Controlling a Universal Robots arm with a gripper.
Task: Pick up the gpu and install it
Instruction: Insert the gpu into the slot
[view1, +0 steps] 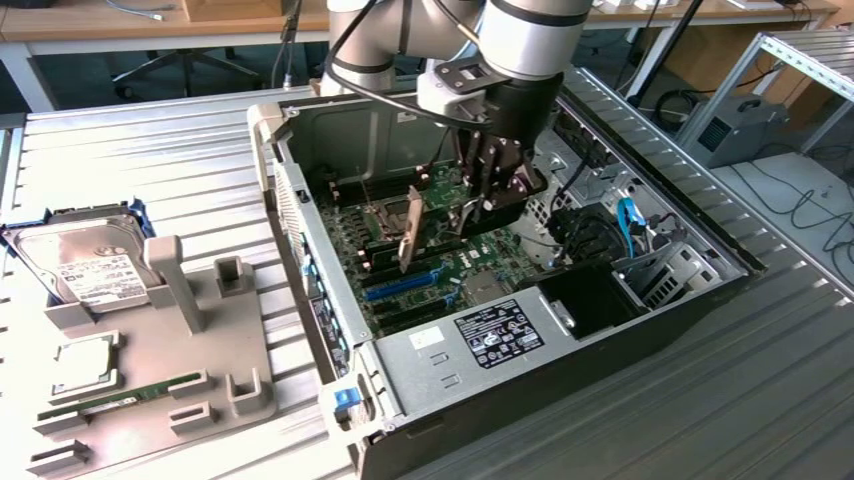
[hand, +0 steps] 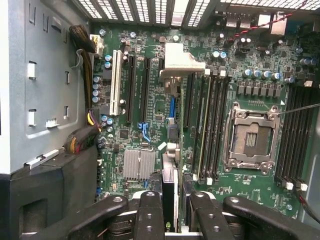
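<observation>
The open computer case (view1: 534, 330) lies on the bench (view1: 160, 160). Inside it, the pincer (view1: 491, 195) is clenched on the gpu (view1: 412, 222), held edge-down just above the motherboard (hand: 150, 90). Installation is in hand; it likely calls for aligning the card over its slot.

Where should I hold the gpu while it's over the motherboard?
Pinch its upper long edge from above, across the thin faces, as the gripper does: the gpu stands on edge, its lower edge facing the motherboard.
</observation>
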